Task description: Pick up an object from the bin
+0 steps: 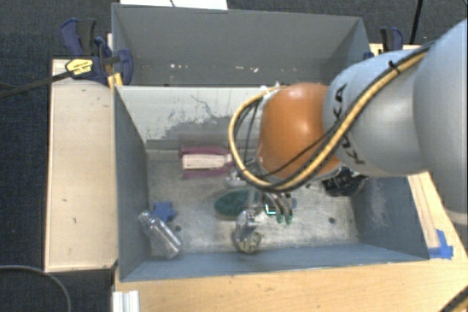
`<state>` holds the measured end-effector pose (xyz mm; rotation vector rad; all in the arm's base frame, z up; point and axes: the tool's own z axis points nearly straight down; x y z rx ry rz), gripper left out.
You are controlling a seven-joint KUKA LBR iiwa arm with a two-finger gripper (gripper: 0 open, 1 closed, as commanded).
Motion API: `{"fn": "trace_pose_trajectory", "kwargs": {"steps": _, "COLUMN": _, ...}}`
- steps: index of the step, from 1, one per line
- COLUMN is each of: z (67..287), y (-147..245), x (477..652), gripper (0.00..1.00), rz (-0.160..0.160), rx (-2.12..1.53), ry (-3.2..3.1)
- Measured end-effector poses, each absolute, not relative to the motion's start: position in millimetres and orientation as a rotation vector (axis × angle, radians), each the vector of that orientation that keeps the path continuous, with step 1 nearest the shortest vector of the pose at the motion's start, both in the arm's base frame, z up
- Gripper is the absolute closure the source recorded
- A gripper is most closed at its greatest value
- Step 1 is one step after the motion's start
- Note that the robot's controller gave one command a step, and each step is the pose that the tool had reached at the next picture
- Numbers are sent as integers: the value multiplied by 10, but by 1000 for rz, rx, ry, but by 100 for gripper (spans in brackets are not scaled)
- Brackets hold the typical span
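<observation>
The gripper hangs low over the floor of the bin, close to the front wall and a little left of the middle. It sits below the orange cover on the arm. Whether it is wide or narrow cannot be told, since the cover and the looped cables hide most of it.

At six o'clock from its tip lies a small round grey-brown thing. It touches the gripper or very nearly does, and I cannot tell whether it is gripped.

A dark green flat round thing lies just beside the gripper at about ten o'clock. Farther out, at eleven o'clock, a pink and maroon block lies on its side.

At nine o'clock, well apart and toward the front left corner, lies a clear plastic bottle with a blue star-shaped thing just behind it. A black thing shows at two o'clock, partly under the arm.
</observation>
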<state>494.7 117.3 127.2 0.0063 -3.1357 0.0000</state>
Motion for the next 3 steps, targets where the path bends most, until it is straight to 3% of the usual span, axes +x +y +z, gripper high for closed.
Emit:
{"fn": "trace_pose_trajectory", "kwargs": {"steps": 1, "z": 710, "y": 943, "x": 5267, "gripper": 0, "rz": -3, "rx": 172, "ry": -3142}}
{"fn": "trace_pose_trajectory", "kwargs": {"steps": 2, "z": 749, "y": 954, "x": 5291, "gripper": 100, "rz": -4, "rx": 167, "ry": -3150}}
{"fn": "trace_pose_trajectory", "kwargs": {"steps": 3, "z": 2096, "y": 971, "x": 5251, "gripper": 100, "rz": -2, "rx": 166, "ry": -3147}}
